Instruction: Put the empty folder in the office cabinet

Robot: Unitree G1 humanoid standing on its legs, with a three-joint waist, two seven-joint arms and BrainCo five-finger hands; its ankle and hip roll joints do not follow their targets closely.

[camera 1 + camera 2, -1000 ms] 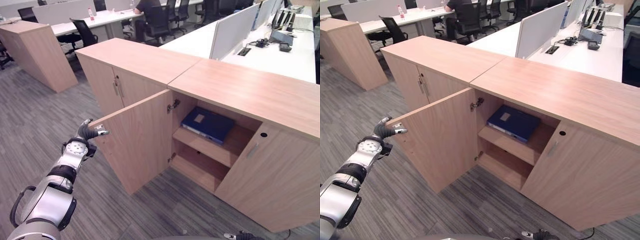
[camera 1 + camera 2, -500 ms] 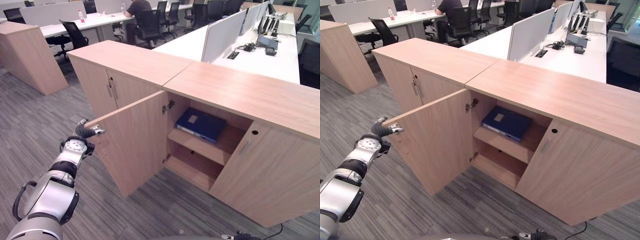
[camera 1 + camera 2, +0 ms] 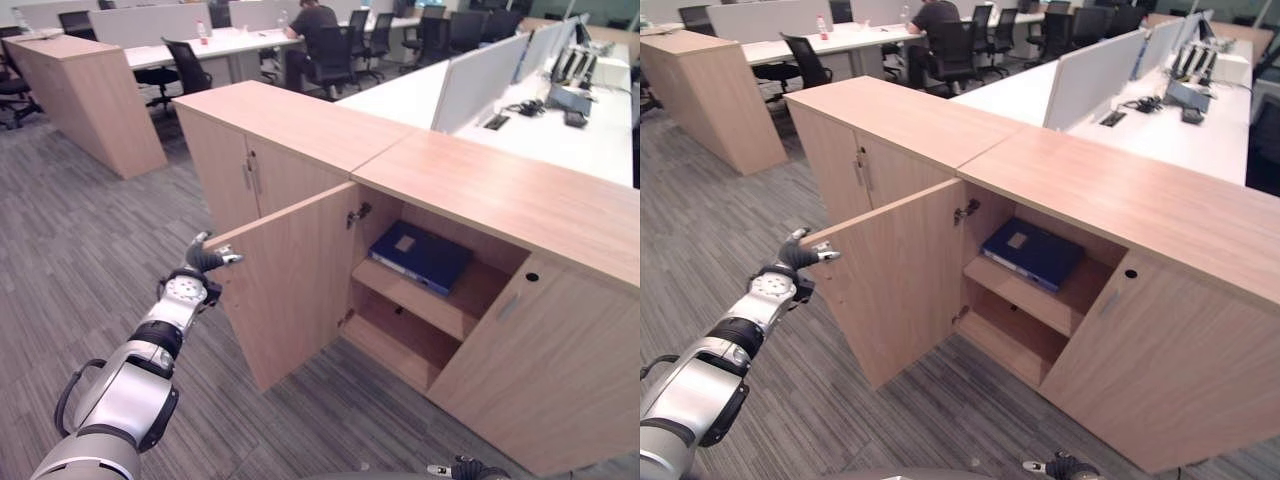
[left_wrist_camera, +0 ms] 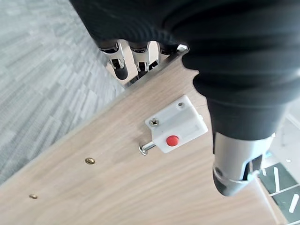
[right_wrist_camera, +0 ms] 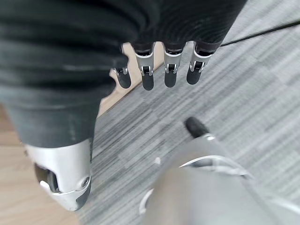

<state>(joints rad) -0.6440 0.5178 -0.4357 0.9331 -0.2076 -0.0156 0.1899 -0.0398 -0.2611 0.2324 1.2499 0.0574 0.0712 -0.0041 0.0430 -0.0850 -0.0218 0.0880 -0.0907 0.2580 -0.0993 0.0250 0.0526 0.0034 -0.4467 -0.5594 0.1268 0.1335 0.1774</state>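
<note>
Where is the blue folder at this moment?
In the eye views, the blue folder lies flat on the upper shelf inside the open cabinet, right of the open door.

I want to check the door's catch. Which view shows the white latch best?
The left wrist view: the white latch with its red button sits close up on the cabinet door, beside the left hand. In the eye views it is hidden.

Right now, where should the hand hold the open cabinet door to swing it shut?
At the door's free vertical edge near the top corner, farthest from the hinge, coming from the outer face. The left hand is already curled round that edge.
</note>
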